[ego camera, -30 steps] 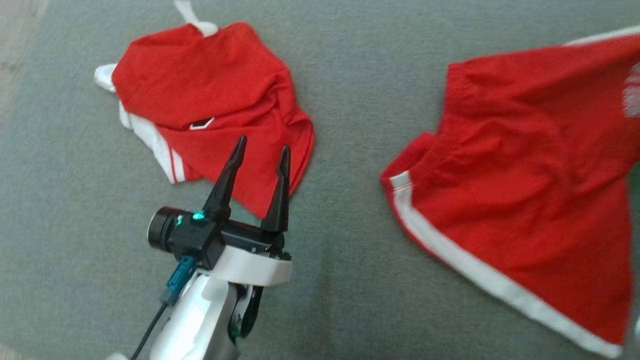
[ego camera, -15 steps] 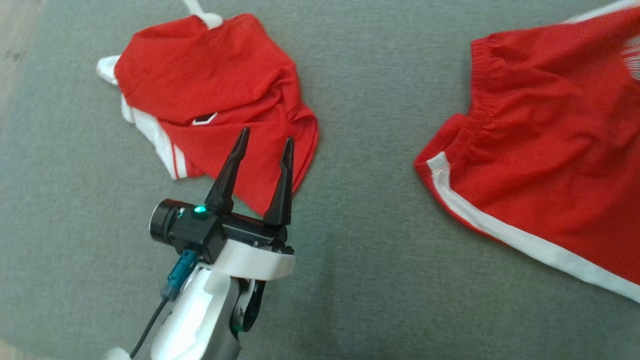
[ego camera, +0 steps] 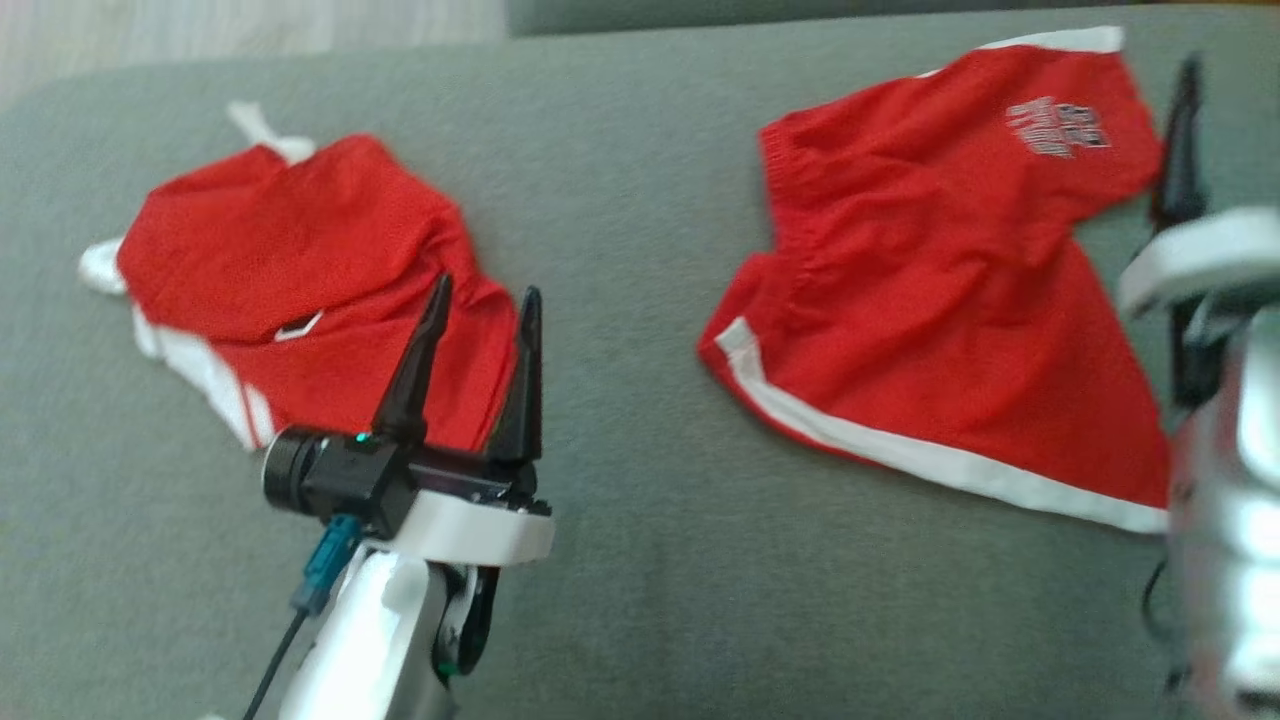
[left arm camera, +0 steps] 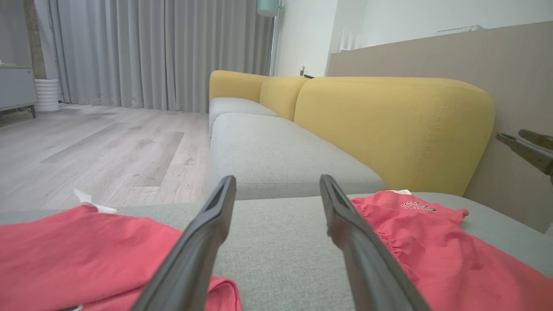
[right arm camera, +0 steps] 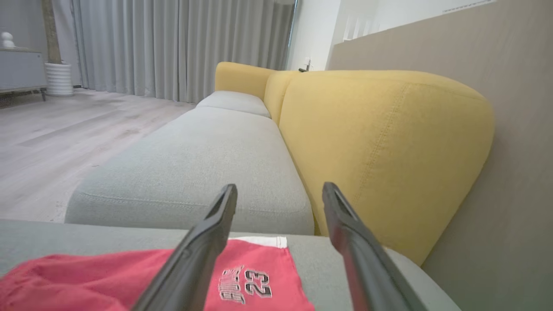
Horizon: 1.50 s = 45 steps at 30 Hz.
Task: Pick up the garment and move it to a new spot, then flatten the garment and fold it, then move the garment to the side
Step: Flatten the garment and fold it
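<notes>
- We see a pair of red fabric shorts (ego camera: 930,300) with white side stripes, lying spread out on the wide grey fabric cushion (ego camera: 640,580), on its right half in the head view.
- A white lettered print that includes the number 23 sits near the far right leg hem of the shorts.
- Our right gripper (right arm camera: 280,186) has its two long dark fingers spread apart with nothing between them. In its own wrist view it hovers over the printed corner of the shorts.
- In the head view, one dark finger of that gripper rises just beside the right edge of the shorts. We cannot tell whether it touches the cloth.
- Our left gripper (ego camera: 485,288) is also spread wide and empty. Its fingertips are over the near edge of a crumpled red fabric garment (ego camera: 290,260) with white trim, which lies on the cushion's left half.
- The two red pieces lie well apart, with bare grey cushion between them.
- Beyond the cushion, the wrist views show a long pale grey sofa seat (right arm camera: 194,160), a rounded mustard-yellow backrest (right arm camera: 380,142), a pale wooden floor (right arm camera: 65,125) and grey curtains (right arm camera: 173,47).
</notes>
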Tool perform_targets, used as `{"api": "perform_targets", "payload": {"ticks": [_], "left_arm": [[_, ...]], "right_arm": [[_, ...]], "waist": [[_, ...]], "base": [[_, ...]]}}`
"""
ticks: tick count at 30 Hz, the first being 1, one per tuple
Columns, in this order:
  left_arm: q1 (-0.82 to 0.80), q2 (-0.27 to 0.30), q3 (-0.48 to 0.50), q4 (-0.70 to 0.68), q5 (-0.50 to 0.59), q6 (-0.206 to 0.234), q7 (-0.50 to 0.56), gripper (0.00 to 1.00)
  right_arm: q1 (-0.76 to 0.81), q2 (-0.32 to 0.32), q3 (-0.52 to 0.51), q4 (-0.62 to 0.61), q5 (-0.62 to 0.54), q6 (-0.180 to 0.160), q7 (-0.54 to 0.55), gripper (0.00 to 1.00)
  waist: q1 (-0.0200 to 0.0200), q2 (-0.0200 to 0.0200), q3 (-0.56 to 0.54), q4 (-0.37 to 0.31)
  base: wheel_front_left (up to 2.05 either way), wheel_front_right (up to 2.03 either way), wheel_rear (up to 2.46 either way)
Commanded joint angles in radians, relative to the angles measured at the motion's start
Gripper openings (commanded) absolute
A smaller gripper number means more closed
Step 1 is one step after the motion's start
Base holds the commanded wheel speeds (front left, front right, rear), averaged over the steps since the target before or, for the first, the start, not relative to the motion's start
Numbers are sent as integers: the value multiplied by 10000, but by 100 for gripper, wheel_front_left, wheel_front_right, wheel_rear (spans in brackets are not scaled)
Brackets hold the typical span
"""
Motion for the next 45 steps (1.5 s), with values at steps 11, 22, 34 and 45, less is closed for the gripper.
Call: {"api": "perform_targets", "payload": {"ticks": [11,22,34,45], "left_arm": [[302,28,674,2,109,-230,-78,100],[49,158,585,868,654,-797,-78,100],[-2145,734,-1258,3242,852,-1411,1264,100],[-3093,1109,-1904,4135,416,-1433,1702,100]], "right_arm": [[4593,545,2280,-3051,2775,-7,-107,100],[5938,572,2710,-3867,3991,-7,-108,100],[5744,573,2761,-3968,4170,-7,-108,100],[5595,574,2800,-3928,4436,-7,-108,100]], "waist": [[1,0,-957,-1343],[1,0,-521,-1840],[1,0,310,-2406],[1,0,645,-2908]], "base": [[0,0,0],[0,0,0],[0,0,0],[0,0,0]]}}
